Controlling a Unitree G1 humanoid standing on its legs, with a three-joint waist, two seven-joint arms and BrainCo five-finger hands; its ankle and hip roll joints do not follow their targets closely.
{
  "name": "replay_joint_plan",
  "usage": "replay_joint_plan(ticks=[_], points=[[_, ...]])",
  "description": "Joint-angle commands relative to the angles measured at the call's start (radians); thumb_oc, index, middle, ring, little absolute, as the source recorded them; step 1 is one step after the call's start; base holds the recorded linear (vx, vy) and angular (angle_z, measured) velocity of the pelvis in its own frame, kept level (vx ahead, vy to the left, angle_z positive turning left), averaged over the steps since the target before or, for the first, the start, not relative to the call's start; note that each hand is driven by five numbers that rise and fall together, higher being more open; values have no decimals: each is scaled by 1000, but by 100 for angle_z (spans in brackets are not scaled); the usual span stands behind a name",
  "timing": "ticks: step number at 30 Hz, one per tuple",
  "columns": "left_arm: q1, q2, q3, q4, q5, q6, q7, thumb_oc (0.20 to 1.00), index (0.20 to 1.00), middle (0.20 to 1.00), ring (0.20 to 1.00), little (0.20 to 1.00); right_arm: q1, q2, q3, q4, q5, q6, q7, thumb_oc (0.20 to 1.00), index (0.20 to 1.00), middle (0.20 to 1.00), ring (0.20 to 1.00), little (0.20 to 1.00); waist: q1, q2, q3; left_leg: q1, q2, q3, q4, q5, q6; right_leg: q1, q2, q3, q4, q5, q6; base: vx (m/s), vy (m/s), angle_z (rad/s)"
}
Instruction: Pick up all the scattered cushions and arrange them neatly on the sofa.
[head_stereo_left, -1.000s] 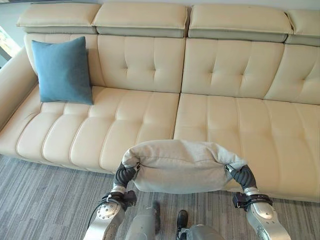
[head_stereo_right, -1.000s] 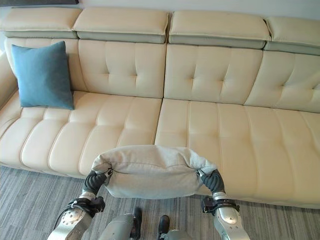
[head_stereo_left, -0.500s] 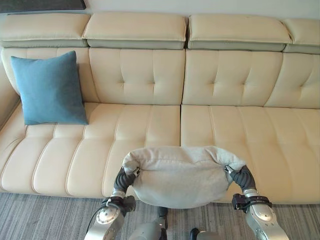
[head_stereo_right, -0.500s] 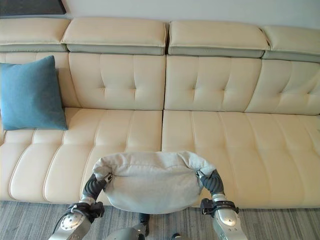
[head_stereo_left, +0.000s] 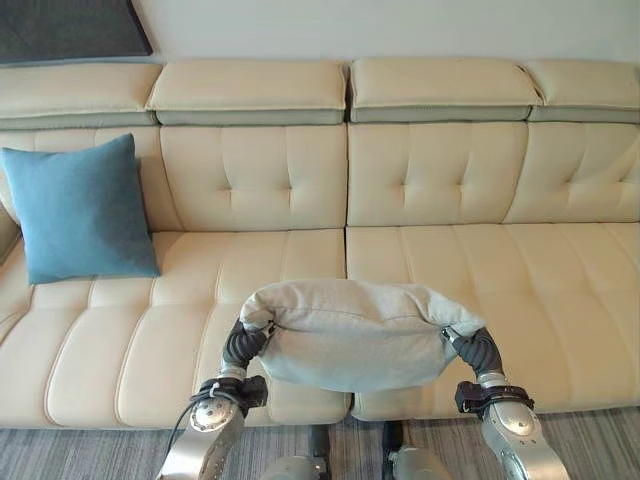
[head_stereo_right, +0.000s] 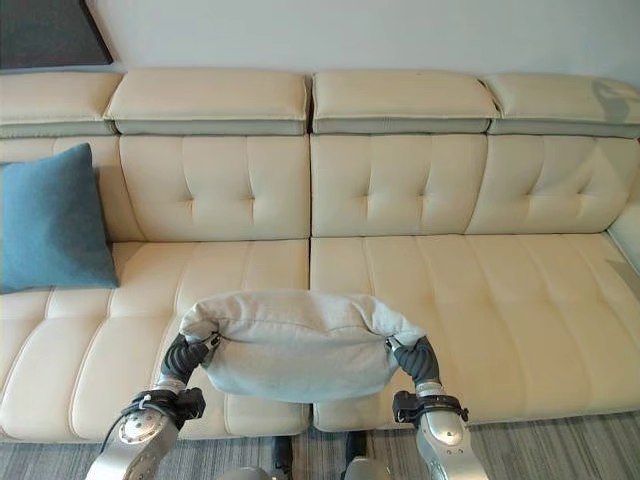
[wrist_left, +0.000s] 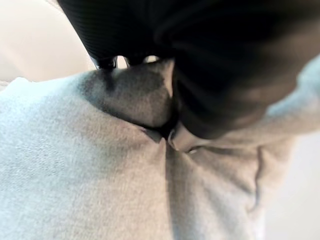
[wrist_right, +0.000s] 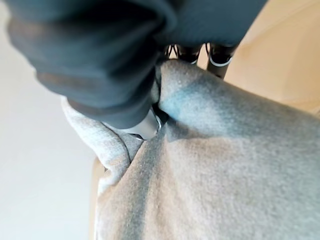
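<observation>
Grey striped carpet runs along the near edge, at 6 o'clock in the head views, below the cream sofa (head_stereo_left: 440, 260).

Nearest is the grey cushion (head_stereo_left: 345, 335), carried between both arms in front of the seat's front edge, roughly centred on the seam between the two seat sections. The left hand (wrist_left: 200, 95) pinches one end of it, with the thumb dug into the fabric in its wrist view. The right hand (wrist_right: 115, 85) does the same at the other end, its fingers (wrist_right: 220, 55) curled over the top edge. The cushion sags into a rounded hump between them.

Farther back, at 9 o'clock, the blue cushion (head_stereo_left: 80, 210) stands propped against the backrest at the sofa's left end. A dark framed panel (head_stereo_left: 65, 30) hangs on the wall at 11 o'clock.

Over the last second the whole view has swung up and rightward: more wall shows, the blue cushion has slid toward the left edge, and less carpet is visible. That reads as the robot stepping in and straightening its gaze, not the cushions moving. The grey cushion keeps the same grasp and place relative to the arms. I judge the carry nearly done, with placement against the backrest next.
</observation>
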Motion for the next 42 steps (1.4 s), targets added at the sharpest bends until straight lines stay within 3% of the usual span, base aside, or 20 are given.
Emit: replay_joint_plan(ticks=[1,10,23,27,33,39,42], points=[[-81,5,28,-90,3,-101,20,200,200,200,200,200,-145,-11,10,-91,18,-91,-29,200,200,200,200,200,-6,-23,-65,71,7,-6,0,-121,-34,63,13,-35,-5,-126,36,92,-43,4],[-228,-18,-25,-44,-21,-103,126,200,200,200,200,200,-410,-8,118,-63,4,-79,-130,200,200,200,200,200,13,-31,-77,72,9,-25,0,-137,-39,79,13,-39,-5,-147,29,93,-8,7],[-349,-30,-65,104,15,-111,218,200,200,200,200,200,-465,82,202,82,42,-83,-205,200,200,200,200,200,16,-33,-62,30,11,-25,0,-140,-40,43,16,-35,-5,-157,32,63,15,4],[-594,-39,-124,313,27,-137,303,200,200,200,200,200,-649,133,269,256,72,-105,-273,200,200,200,200,200,15,-27,-31,-24,16,-25,0,-122,-49,-13,18,-30,-5,-145,28,-30,-2,0],[-882,-2,-181,567,24,-146,356,200,200,200,200,200,-899,127,328,462,76,-96,-325,200,200,200,200,200,8,-28,12,-118,21,-22,0,-83,-61,-115,25,-19,-5,-110,25,-87,-12,-5],[-1078,42,-232,780,-4,-134,339,200,200,200,200,200,-1080,90,361,701,92,-63,-323,200,200,200,200,200,3,-34,28,-145,25,-15,0,-68,-68,-148,29,-11,-5,-95,26,-34,-12,-7],[-1235,98,-253,938,-62,-128,313,200,200,200,200,200,-1229,29,389,910,87,-17,-296,200,200,200,200,200,1,-39,29,-162,28,-16,0,-57,-76,-170,31,-8,-5,-82,29,-19,-16,-3]])
